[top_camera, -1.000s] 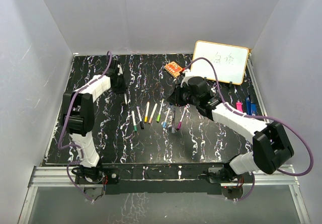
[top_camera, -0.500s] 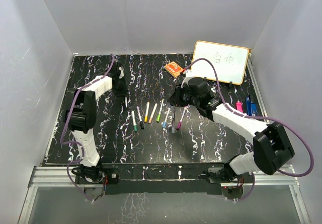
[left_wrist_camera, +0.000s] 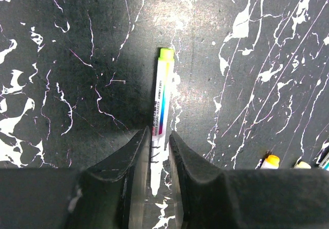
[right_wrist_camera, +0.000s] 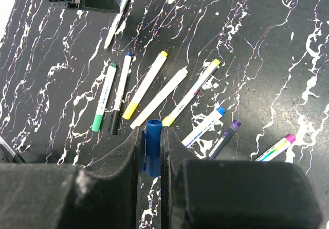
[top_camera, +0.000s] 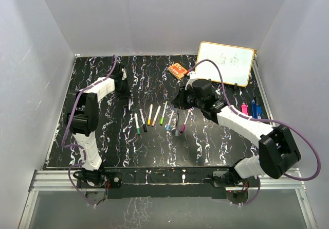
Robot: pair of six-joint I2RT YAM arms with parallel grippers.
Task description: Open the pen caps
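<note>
Nine markers [right_wrist_camera: 144,85] lie on the worktop [top_camera: 154,146]. Eight are in a loose row, from the green-ended marker [right_wrist_camera: 103,99] to the pink-ended marker [right_wrist_camera: 275,147], and a ninth marker [left_wrist_camera: 160,110] lies apart on the left. Eight show a coloured end and one, the white marker [right_wrist_camera: 158,98], shows none. There is one loose blue cap [right_wrist_camera: 151,146], one whiteboard [top_camera: 226,63], one orange block [top_camera: 177,70] and one pink clip [top_camera: 244,107]. The blue clips [top_camera: 256,107] look like two. There are two arms, the left arm [top_camera: 100,87] and the right arm [top_camera: 239,121].

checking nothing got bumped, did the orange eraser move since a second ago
No. The orange eraser lies in the same spot, just left of the whiteboard.
</note>
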